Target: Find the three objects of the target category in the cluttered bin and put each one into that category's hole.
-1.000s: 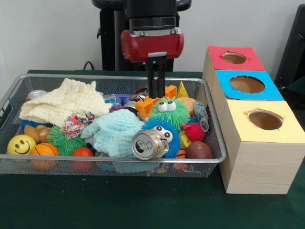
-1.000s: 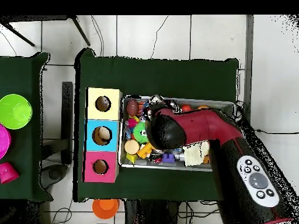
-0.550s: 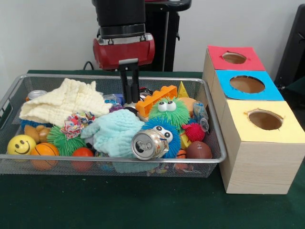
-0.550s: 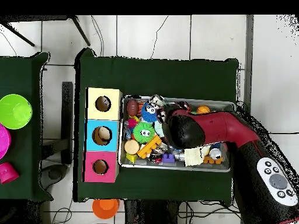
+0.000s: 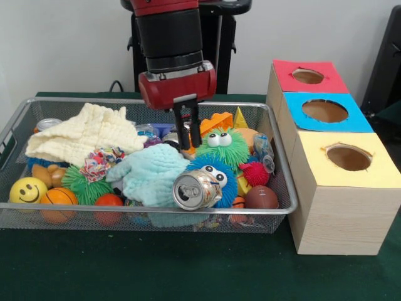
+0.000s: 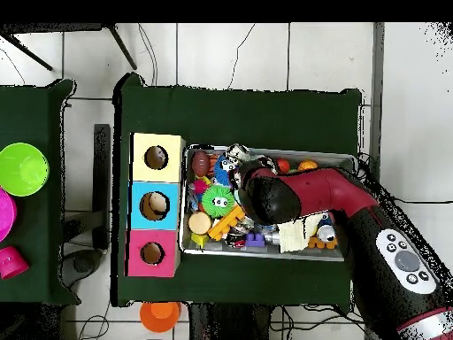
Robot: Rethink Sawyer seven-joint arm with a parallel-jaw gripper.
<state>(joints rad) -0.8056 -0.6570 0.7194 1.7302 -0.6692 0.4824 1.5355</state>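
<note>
Fingers (image 5: 186, 128) nearly together, empty, dipping behind pale-blue cloth (image 5: 150, 172) mid-bin (image 5: 19, 122). Crushed can (image 5: 197, 189) at front rim, lying on side: probably light, thin-walled, slippery; best pinched across flattened body. Boxes (image 5: 341, 188) beside bin's right end.

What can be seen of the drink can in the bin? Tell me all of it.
The can is silver metal, dented, lying on its side with its top end, pull tab in place, facing the front camera. It sits near the front wall of the wire bin, resting against the blue fuzzy toy with googly eyes behind it and the pale blue cloth beside it. The gripper is farther back, not touching it.
</note>
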